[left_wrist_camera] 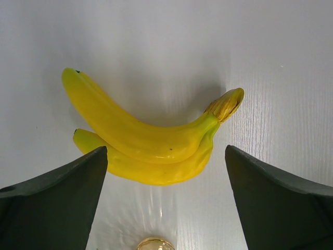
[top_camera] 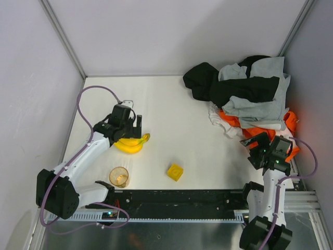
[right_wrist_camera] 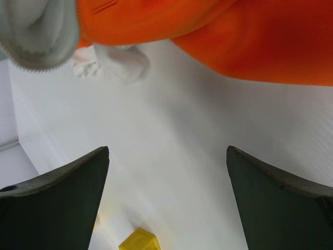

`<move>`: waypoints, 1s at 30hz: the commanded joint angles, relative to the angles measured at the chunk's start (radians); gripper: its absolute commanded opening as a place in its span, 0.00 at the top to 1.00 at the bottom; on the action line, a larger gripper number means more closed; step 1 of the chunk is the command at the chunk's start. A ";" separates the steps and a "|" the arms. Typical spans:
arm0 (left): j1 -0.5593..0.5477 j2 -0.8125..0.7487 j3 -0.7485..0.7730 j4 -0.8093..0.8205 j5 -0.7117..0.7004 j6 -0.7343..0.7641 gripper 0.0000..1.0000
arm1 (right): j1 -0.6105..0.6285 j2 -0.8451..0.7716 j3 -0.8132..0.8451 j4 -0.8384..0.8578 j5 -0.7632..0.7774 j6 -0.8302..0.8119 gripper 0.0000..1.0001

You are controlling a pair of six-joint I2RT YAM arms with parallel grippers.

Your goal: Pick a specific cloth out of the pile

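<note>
Right wrist | step: reach, nothing held | right tool (right_wrist_camera: 166,200) spread apart | cloth (right_wrist_camera: 117,65) ahead-left of it, at pile (top_camera: 244,88) edge | next: advance, pinch white only | left tool (left_wrist_camera: 166,203) apart above bananas (left_wrist_camera: 151,140)

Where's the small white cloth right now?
In the top view, the white cloth peeks out at the near-left edge of the pile, toward the right of the frame, beside the orange garment.
</note>
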 commanded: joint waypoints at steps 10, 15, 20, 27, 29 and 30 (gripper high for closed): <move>-0.005 -0.039 0.018 0.010 -0.031 -0.016 0.00 | -0.476 0.041 -0.114 0.098 -0.321 -0.126 0.01; -0.004 -0.035 0.019 0.009 -0.031 -0.016 0.00 | -0.614 0.098 -0.123 0.122 -0.403 -0.159 0.01; -0.004 -0.035 0.019 0.010 -0.031 -0.016 0.00 | -0.680 0.150 -0.123 0.148 -0.419 -0.167 0.02; -0.005 -0.028 0.021 0.010 -0.030 -0.015 0.00 | -0.685 0.199 -0.123 0.216 -0.390 -0.130 0.03; -0.004 -0.025 0.022 0.010 -0.030 -0.015 0.00 | -0.679 0.223 -0.123 0.250 -0.385 -0.109 0.04; -0.004 -0.024 0.023 0.010 -0.029 -0.014 0.00 | -0.674 0.237 -0.123 0.271 -0.383 -0.100 0.04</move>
